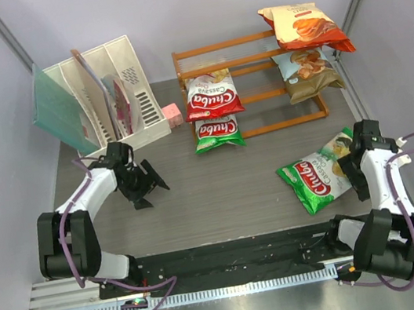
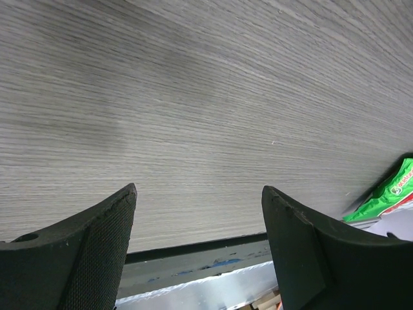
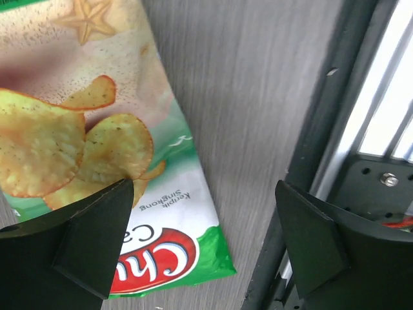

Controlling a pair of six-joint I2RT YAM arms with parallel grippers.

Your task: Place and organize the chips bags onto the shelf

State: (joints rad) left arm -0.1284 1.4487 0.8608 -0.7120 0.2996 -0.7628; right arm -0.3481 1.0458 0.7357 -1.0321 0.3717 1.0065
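Shelf (image 1: 229, 42) stands at the far edge of the worktop (image 1: 221, 192), right of centre. We count four bags on or against it. An orange-red bag (image 1: 303, 27) lies on the top tier at the right end, and a brown bag (image 1: 306, 71) sits on the tier below it. A red bag (image 1: 212, 94) leans at the left end, with a lower green bag (image 1: 218, 133) just in front of it at the shelf foot.

A loose green bag (image 1: 321, 172) lies flat on the worktop near the right edge, well apart from the shelf.

The right gripper (image 3: 200, 187) hangs over that bag's end nearest the right edge, its fingers spread wide and holding nothing. We cannot tell whether it touches the bag.

The left gripper (image 2: 200, 194) is also spread and empty. It sits over bare worktop near the left edge, in front of a white file organizer (image 1: 113, 91) at the far left corner.
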